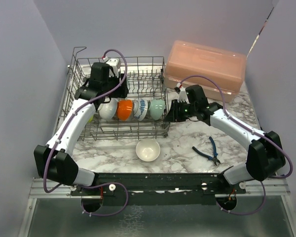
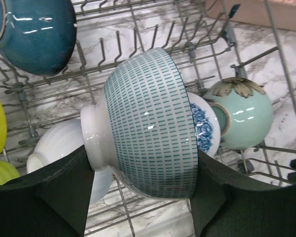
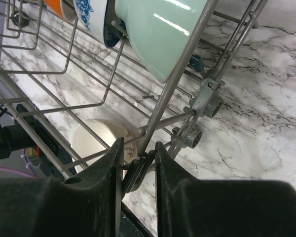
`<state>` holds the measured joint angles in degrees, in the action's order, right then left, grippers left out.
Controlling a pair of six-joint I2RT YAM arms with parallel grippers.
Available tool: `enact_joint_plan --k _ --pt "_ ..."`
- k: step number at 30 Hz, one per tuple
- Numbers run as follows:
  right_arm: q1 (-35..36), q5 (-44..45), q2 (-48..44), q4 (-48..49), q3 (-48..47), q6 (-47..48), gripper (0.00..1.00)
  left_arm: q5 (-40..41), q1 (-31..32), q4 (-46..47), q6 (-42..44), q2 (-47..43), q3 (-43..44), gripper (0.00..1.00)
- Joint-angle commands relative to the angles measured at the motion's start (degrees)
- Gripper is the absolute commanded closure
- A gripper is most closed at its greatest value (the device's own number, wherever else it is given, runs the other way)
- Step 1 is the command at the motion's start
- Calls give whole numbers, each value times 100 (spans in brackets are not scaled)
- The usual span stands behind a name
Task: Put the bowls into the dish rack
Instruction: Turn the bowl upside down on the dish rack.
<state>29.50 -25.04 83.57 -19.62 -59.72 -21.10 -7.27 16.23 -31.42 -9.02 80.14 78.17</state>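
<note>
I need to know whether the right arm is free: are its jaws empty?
No, the right gripper has its jaws closed on a corner wire of the dish rack.

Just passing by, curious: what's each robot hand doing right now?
Left hand: closed on a teal-dashed bowl.
Right hand: closed on a frame wire of the dish rack.

the dish rack (image 1: 133, 131) is grey metal wire with a dull sheen. the dashed bowl (image 2: 148, 128), dark blue bowl (image 2: 34, 34) and pale teal bowl (image 2: 246, 118) look like glossy glazed ceramic. the counter (image 1: 187, 143) is smooth and marble-patterned. the pink box (image 1: 207, 66) is translucent plastic. the left end effector (image 2: 145, 168) has matt black fingers (image 2: 59, 197).
</note>
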Motion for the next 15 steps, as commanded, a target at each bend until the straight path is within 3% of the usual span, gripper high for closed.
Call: enact_joint_plan --k 1,6,15 --pt "197 -1460 -245 224 163 203 88 674 -12 -86 407 118 331 100" --pt "197 -1069 -309 115 98 242 81 1003 -8 -234 565 347 480 100" --pt "201 34 -585 -107 23 193 34 1189 -6 -258 758 771 921 100"
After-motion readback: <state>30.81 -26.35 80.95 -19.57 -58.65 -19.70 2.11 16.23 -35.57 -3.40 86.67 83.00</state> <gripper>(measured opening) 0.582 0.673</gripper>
